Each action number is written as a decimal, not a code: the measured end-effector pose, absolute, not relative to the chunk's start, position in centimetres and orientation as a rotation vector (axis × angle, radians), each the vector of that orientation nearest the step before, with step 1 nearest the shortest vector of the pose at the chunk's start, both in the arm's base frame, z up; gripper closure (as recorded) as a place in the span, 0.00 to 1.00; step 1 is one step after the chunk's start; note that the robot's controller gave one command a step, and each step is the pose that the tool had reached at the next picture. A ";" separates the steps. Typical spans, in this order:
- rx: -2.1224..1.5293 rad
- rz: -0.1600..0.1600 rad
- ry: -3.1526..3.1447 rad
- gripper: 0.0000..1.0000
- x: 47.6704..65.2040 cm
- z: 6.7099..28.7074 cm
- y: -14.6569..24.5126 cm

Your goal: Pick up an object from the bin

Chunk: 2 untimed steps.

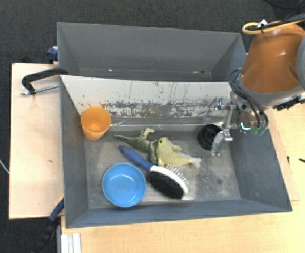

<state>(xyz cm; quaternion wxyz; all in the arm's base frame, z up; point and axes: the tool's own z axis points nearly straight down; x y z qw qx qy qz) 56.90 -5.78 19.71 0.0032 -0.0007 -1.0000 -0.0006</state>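
My gripper [217, 147] hangs low at the right side of the bin, under the arm's orange cover. Right beside it on its left lies a small black round thing [207, 136], touching or nearly touching it; whether it is gripped I cannot tell. A pale green plush toy [169, 153] lies further left on the bin floor. A green toy dinosaur [140, 139] sits against the plush toy's left side.
A brush [165, 182] with a blue handle and a black bristle head lies diagonally near the front. A blue bowl [124, 185] sits at the front left, and an orange cup [95, 123] stands at the back left. Bare floor lies in front of the gripper.
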 end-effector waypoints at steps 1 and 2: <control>-0.280 -0.004 -3.123 0.00 58.9 9.7 -2.5; -0.282 -0.002 -3.134 0.00 57.5 7.5 7.1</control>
